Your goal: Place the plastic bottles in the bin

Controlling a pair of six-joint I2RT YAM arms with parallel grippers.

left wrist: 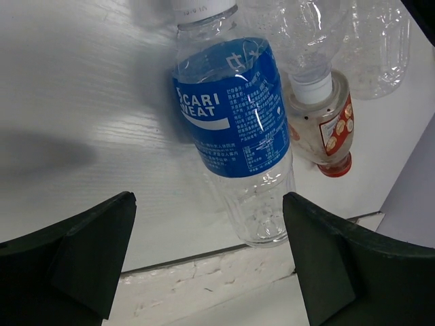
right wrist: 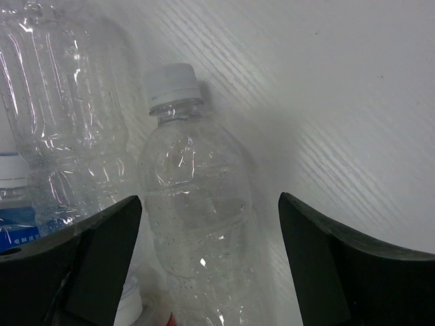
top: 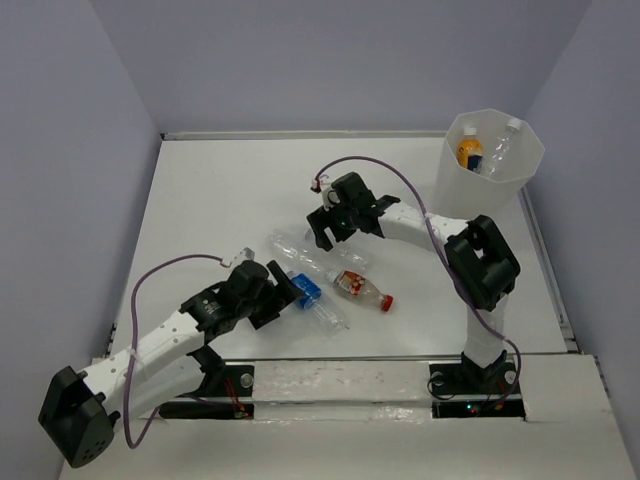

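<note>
The bin stands at the back right with the orange bottle and a clear bottle inside. Two clear bottles, the blue-labelled bottle and the red-labelled bottle lie mid-table. My left gripper is open, low over the blue-labelled bottle, whose base lies between the fingers. My right gripper is open around a clear white-capped bottle. Another clear bottle lies to its left.
The four loose bottles lie close together, some touching; the red-labelled one sits beside the blue-labelled one. The table's near edge is close to the left gripper. Grey walls close in the table on three sides.
</note>
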